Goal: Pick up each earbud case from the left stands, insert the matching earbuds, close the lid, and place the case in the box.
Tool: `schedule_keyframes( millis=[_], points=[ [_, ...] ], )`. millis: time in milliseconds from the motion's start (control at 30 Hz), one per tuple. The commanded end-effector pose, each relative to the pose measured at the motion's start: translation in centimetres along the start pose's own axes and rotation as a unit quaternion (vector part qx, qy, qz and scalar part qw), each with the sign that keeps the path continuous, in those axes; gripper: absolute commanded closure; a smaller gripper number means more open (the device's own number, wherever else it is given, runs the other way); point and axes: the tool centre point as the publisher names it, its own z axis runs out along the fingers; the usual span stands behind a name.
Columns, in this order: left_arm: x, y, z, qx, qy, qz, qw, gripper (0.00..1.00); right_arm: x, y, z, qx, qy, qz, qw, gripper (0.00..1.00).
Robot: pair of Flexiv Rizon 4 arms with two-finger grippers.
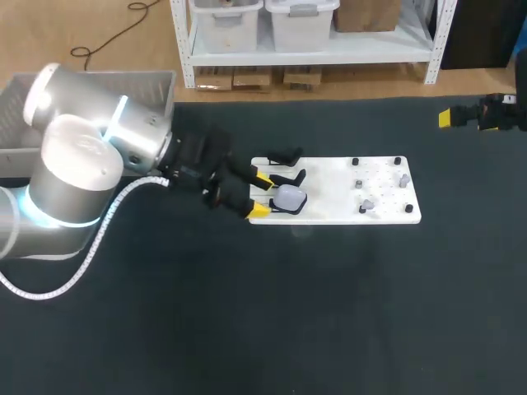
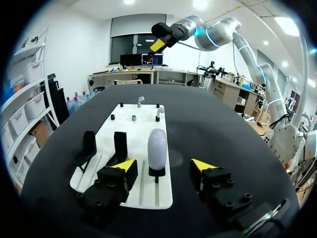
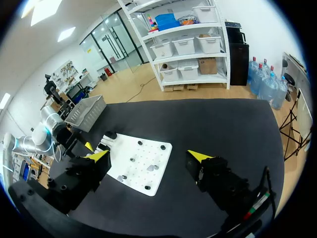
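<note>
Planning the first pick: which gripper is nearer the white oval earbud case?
Left. The left gripper sits open just short of the earbud case; the right gripper is far past the white board.

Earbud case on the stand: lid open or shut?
Shut. The earbud case shows one smooth oval, no raised lid, upright on its stand.
</note>
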Motion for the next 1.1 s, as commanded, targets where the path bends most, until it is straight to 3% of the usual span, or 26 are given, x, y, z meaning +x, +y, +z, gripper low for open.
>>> schedule_keyframes(
  millis=[33,333,1100],
  points=[
    [-0.1,0.5,0.8,-0.001,-0.002,0.004,1.000,0.37,0.0,0.0,0.0,-0.001,0.000,0.000,1.000,0.00],
    [0.4,0.9,2.0,-0.016,-0.001,0.001,1.000,0.50,0.0,0.0,0.0,-0.001,0.000,0.000,1.000,0.00],
    [0.1,1.2,2.5,-0.030,-0.027,-0.009,0.999,0.57,0.0,0.0,0.0,-0.001,0.000,0.000,1.000,0.00]
  ],
)
